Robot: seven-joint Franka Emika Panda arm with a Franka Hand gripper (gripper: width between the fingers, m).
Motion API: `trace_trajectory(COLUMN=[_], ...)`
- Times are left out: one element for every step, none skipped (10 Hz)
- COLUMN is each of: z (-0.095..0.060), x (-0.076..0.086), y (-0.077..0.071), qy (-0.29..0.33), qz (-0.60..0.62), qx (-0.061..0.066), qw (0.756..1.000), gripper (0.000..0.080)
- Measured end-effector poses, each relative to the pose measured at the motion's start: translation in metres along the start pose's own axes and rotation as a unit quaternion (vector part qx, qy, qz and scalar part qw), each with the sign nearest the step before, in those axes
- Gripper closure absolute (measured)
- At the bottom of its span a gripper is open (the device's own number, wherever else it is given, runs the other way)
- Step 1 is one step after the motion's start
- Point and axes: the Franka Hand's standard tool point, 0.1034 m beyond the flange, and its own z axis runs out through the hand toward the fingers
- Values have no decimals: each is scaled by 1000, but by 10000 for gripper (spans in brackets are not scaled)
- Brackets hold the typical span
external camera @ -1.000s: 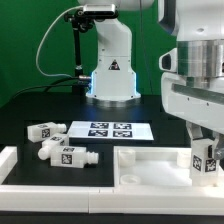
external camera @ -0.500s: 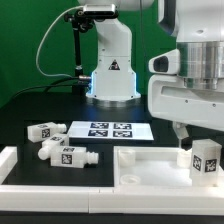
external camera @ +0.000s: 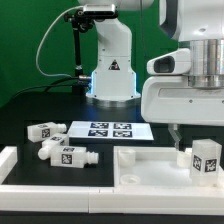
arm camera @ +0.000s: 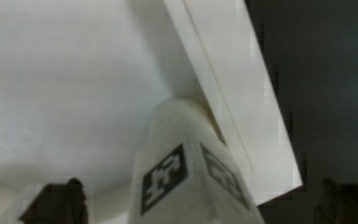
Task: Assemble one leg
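— Green curtain behind, black table [external camera: 30, 110] under everything, and my own base at about twelve o'clock past the marker board [external camera: 110, 129]. What do you want to know?

— Which step are you on?

— Seating one leg [external camera: 205, 158] into the panel [external camera: 140, 170], I judge. It stands upright at the panel's corner, at about four o'clock in the exterior view, tag facing out.

— Are you holding it?

— No. My gripper [arm camera: 202, 205] hangs above it with the fingers [arm camera: 59, 201] spread wide, one on each side of the leg [arm camera: 190, 160], neither touching it as far as the wrist view shows. So: released.

— Next move?

— If the leg needs turning home, I'd come straight down, centre it between the fingers and close on the blocky part. Whether it's already fully seated, I can't tell.

— Anything else on the table?

— Three more legs [external camera: 62, 152] lie loose at about nine o'clock, beside a white rail [external camera: 8, 158], well apart from the panel.
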Motion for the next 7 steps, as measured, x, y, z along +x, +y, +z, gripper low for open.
trace_trajectory(z=[2, 2, 2, 2, 2, 3, 3], x=[3, 6, 5, 5, 5, 5, 5], y=[6, 7, 6, 6, 7, 6, 6], qy=[2, 3, 3, 3, 3, 3, 4], qz=[-189, -249, -238, -226, -227, -191, -156], qx=[-15, -18, -17, -17, -17, -16, -16], qw=[982, 968, 971, 974, 974, 982, 988], gripper=[150, 150, 150, 276, 414, 515, 515])
